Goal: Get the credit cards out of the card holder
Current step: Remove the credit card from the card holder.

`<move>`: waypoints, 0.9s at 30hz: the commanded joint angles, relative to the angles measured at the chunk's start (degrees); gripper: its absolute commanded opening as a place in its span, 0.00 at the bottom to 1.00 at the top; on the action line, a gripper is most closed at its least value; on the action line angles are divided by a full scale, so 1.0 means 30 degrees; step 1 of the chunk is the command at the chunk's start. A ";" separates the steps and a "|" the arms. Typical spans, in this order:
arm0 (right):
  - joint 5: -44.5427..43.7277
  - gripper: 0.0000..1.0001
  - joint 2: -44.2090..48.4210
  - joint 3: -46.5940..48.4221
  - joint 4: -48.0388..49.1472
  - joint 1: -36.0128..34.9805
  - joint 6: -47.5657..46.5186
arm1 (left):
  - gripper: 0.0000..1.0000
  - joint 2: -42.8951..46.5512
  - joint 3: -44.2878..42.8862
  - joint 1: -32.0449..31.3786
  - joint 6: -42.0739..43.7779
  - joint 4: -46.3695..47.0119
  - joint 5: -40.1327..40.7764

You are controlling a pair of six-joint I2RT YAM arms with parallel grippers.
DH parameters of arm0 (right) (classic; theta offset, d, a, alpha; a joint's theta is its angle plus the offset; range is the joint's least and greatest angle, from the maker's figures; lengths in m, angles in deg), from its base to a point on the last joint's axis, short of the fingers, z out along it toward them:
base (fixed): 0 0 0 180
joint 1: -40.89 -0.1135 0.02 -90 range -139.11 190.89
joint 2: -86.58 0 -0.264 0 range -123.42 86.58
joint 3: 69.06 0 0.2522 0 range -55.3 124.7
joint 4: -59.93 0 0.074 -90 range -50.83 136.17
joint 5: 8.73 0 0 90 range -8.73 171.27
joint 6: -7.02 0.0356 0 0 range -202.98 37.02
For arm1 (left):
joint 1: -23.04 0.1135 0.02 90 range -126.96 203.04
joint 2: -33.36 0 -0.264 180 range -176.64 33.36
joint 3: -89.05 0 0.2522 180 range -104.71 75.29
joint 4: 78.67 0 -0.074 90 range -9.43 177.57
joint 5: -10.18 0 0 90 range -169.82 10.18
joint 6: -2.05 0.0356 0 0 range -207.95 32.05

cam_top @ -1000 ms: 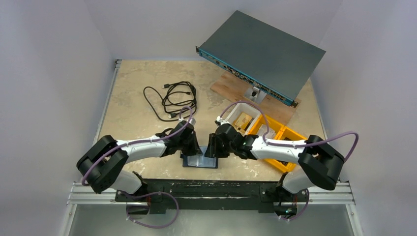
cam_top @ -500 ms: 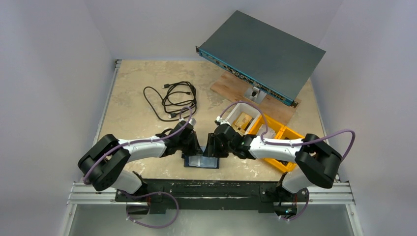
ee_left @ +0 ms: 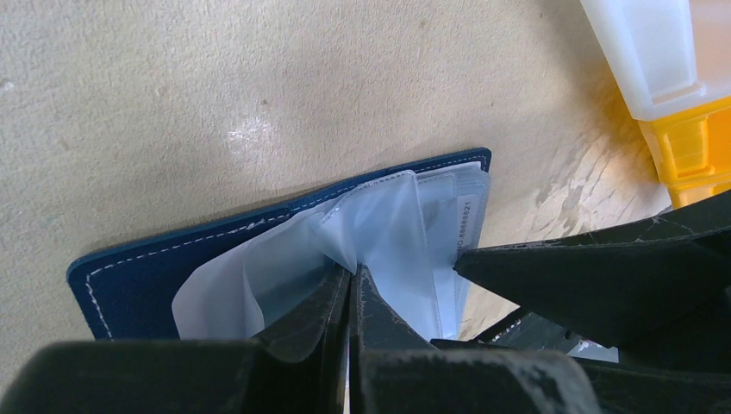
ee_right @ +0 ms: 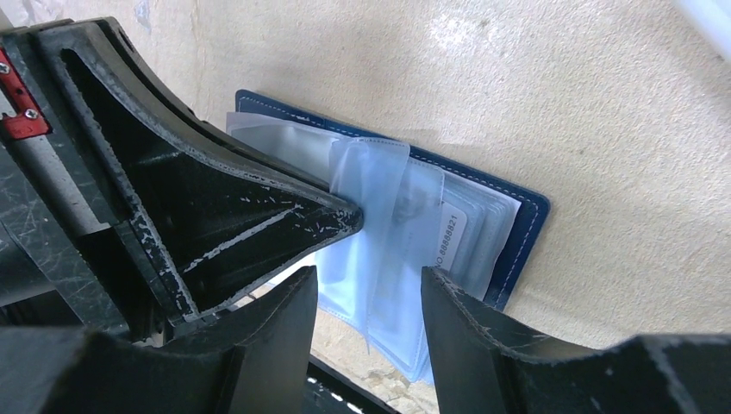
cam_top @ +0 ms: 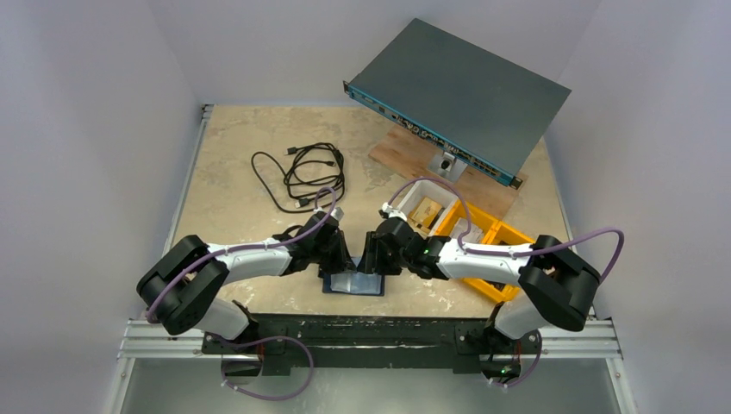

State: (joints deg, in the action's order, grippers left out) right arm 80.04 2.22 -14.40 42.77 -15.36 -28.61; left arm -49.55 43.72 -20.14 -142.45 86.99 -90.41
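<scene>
Card holder is laid open by the middle of the surface's near edge. One clear sleeve is pinched between the left fingers; the right fingers are held spread over the other sleeves.

Plain white walls — mottled beige tabletop, even light.

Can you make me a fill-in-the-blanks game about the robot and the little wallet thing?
The card holder has a ___ cover.
The left gripper is ___ on a clear sleeve.
The right gripper hangs over it with jaws ___.
The coiled cable is ___.
Missing words: blue, shut, open, black.
</scene>
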 commanded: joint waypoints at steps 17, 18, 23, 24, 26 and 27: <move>-0.0117 0.48 -0.0549 -0.0718 0.0776 -0.0101 0.0354 | 0.00 -0.0646 0.0450 -0.0022 0.0292 -0.1131 0.0177; 0.0243 0.48 -0.0701 -0.0716 0.0978 -0.0097 0.0402 | 0.00 -0.0704 0.0413 -0.0025 0.0295 -0.1104 0.0126; 0.2057 0.47 -0.1070 -0.0954 0.2883 -0.0088 0.0984 | 0.00 -0.0774 0.0330 -0.0030 0.0239 -0.0995 0.0007; 0.2225 0.47 -0.1058 -0.0998 0.3180 -0.0110 0.1085 | 0.00 -0.0761 0.0303 -0.0037 0.0226 -0.1007 0.0013; 0.2482 0.47 -0.1007 -0.1113 0.3521 -0.0091 0.1173 | 0.00 -0.0702 0.0274 -0.0029 0.0259 -0.1047 -0.0019; 0.2593 0.46 -0.1017 -0.1149 0.3599 -0.0103 0.1226 | 0.00 -0.0693 0.0241 -0.0022 0.0273 -0.1101 -0.0030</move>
State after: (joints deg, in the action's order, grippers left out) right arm 84.45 -0.40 -16.56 50.14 -15.34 -26.40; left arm -49.64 43.72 -20.03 -142.43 87.06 -91.02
